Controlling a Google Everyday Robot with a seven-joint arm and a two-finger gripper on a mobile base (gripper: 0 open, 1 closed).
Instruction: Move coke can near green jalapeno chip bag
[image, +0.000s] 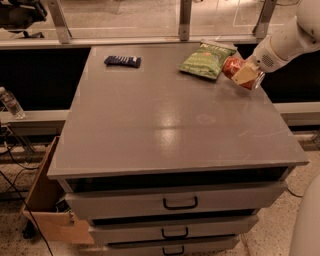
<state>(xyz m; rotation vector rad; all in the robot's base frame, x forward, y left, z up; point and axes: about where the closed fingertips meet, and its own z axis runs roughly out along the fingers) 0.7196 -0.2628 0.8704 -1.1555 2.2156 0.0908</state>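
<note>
The green jalapeno chip bag (208, 60) lies flat at the far right of the grey cabinet top (165, 115). My gripper (242, 72) reaches in from the right and is opening around the red coke can (233, 67), which is tilted on its side just right of the bag, close to or touching its edge. A tan finger (244, 74) covers part of the can. I cannot tell whether the can rests on the surface or hangs just above it.
A dark blue flat packet (122, 61) lies at the far left of the top. The cabinet has drawers (180, 202) below. A cardboard box (45, 200) and a water bottle (10, 102) sit at the left. A glass railing runs behind.
</note>
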